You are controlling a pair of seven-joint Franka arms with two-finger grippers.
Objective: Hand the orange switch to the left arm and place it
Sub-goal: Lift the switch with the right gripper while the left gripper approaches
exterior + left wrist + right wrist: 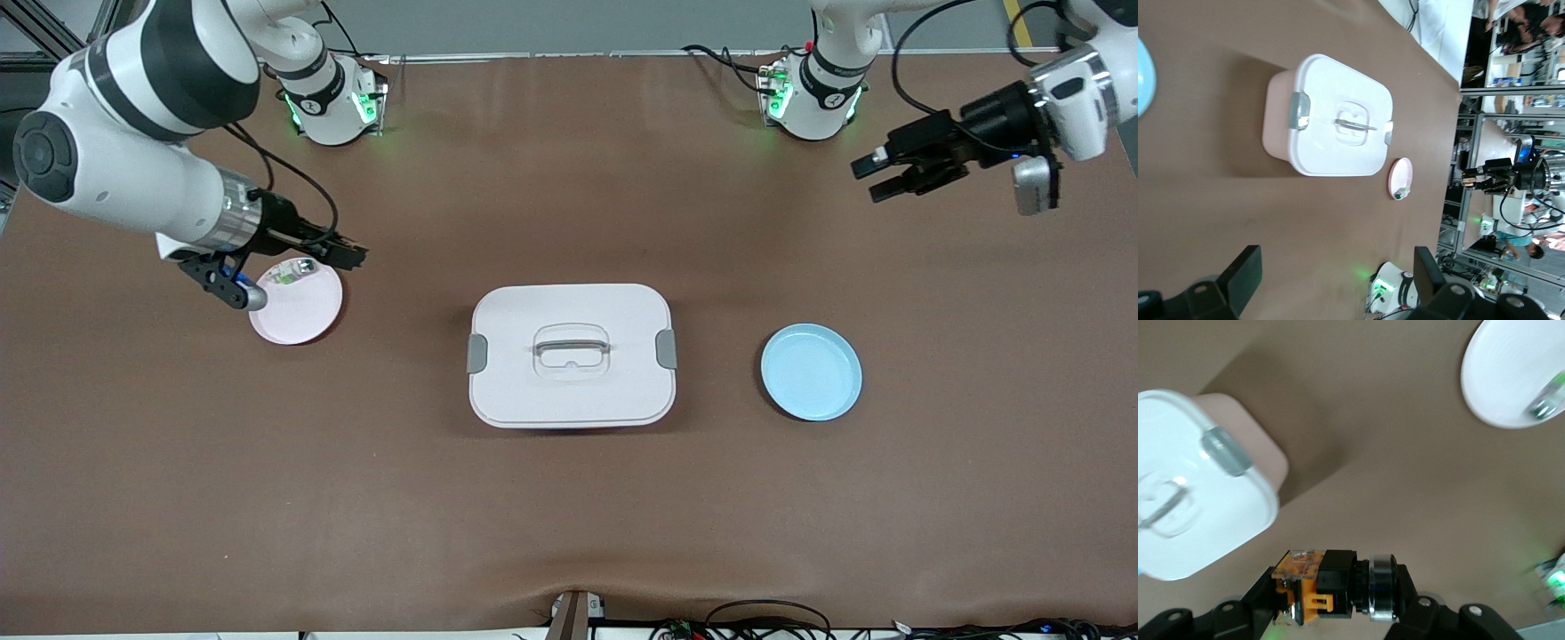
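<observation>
My right gripper [1333, 595] is shut on the orange switch [1317, 585], a black body with an orange end, held crosswise between the fingers. In the front view the right gripper [349, 256] is up in the air over the rim of the pink plate [298, 311]. The white box [571, 356] with grey latches stands at the table's middle; it also shows in the left wrist view [1338, 117] and the right wrist view [1178, 487]. My left gripper [867, 180] is open and empty, high over the left arm's end of the table, and its fingers stand wide apart in its wrist view [1336, 280].
A small silvery-clear part with green [293, 271] lies on the pink plate. An empty blue plate [811, 372] lies beside the box toward the left arm's end. The arm bases with green lights stand along the table's edge.
</observation>
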